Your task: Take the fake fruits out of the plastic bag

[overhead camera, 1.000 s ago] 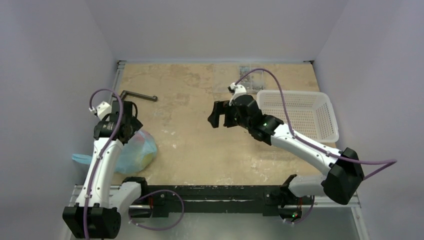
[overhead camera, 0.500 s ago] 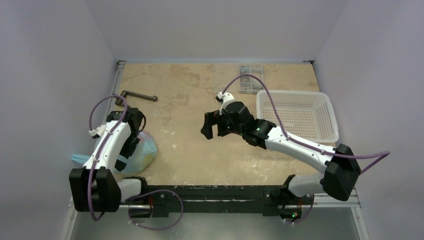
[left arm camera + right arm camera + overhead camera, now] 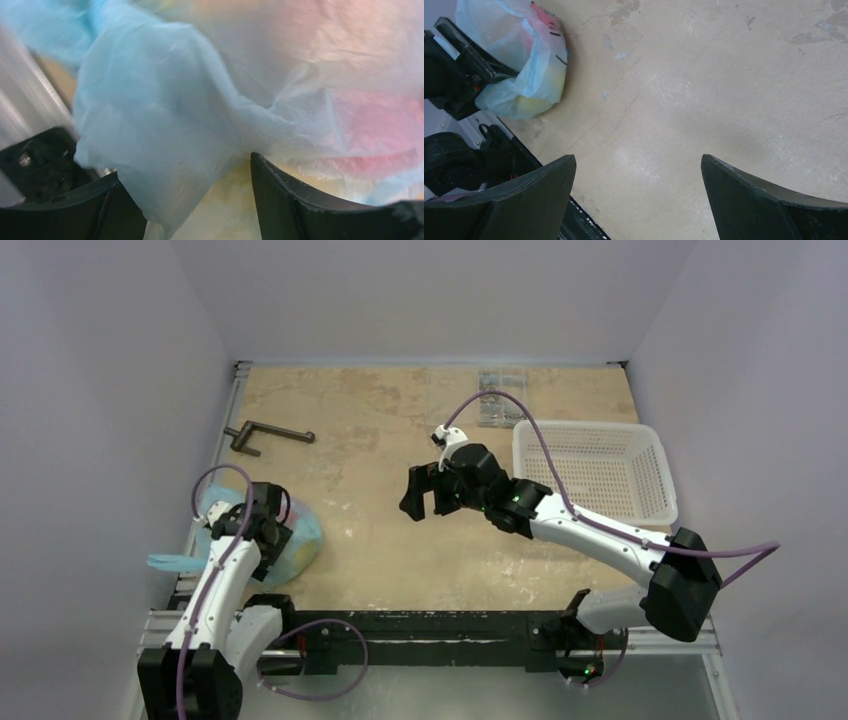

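- Top external: the plastic bag (image 3: pixel 300 536) is found at the near-left corner of the table (image 3: pixel 400 550), with one handle trailing over the left edge.
- The left gripper (image 3: pixel 268 532) is set down on top of the bag; its jaws cannot be judged from this view.
- The right gripper (image 3: pixel 418 492) is held above the middle of the table, well apart from the bag, jaws spread and empty.
- A white mesh basket (image 3: pixel 600 426) is noted at the far right, and a dark angled bar (image 3: pixel 272 432) at the far left.
- Left wrist: the view is filled by light-blue film. The jaws are seen spread, with a loose fold of the film bunched between them.
- The fake fruits (image 3: pixel 370 135) are made out only as blurred pink, yellow and peach patches inside the bag; their number cannot be told.
- Right wrist: both fingers (image 3: pixel 769 200) are seen wide apart over bare table, with nothing between them. The bag is recorded at upper left, against the left arm.
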Robot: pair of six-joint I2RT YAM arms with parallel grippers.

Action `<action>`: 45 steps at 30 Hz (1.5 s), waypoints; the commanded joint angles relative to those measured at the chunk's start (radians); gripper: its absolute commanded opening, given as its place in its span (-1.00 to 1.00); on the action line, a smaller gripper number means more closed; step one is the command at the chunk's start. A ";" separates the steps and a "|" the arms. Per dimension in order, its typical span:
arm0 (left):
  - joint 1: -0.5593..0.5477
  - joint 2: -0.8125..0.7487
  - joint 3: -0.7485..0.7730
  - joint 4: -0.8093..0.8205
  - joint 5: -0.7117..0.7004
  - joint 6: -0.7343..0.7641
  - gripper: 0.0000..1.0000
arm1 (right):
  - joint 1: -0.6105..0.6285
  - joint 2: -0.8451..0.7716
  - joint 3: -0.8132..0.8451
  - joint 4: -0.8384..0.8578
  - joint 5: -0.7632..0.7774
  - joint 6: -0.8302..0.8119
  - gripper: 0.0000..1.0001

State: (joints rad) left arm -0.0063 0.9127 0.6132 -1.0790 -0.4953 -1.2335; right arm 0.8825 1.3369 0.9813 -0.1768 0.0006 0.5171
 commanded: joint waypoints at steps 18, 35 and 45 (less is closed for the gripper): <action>-0.377 -0.056 -0.107 0.672 0.669 0.394 -0.38 | 0.001 -0.016 0.065 -0.068 -0.031 -0.046 0.98; -0.661 -0.198 0.053 0.513 0.462 0.408 1.00 | 0.001 -0.127 0.009 -0.043 -0.086 -0.140 0.98; -0.662 -0.406 0.116 0.061 0.156 0.293 1.00 | 0.124 0.071 0.108 0.013 -0.055 -0.140 0.98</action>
State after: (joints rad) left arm -0.6636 0.5129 0.6884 -0.7925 -0.1837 -0.8806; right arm 0.9405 1.3434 1.0100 -0.2111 -0.0956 0.4061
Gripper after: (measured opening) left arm 0.998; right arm 0.987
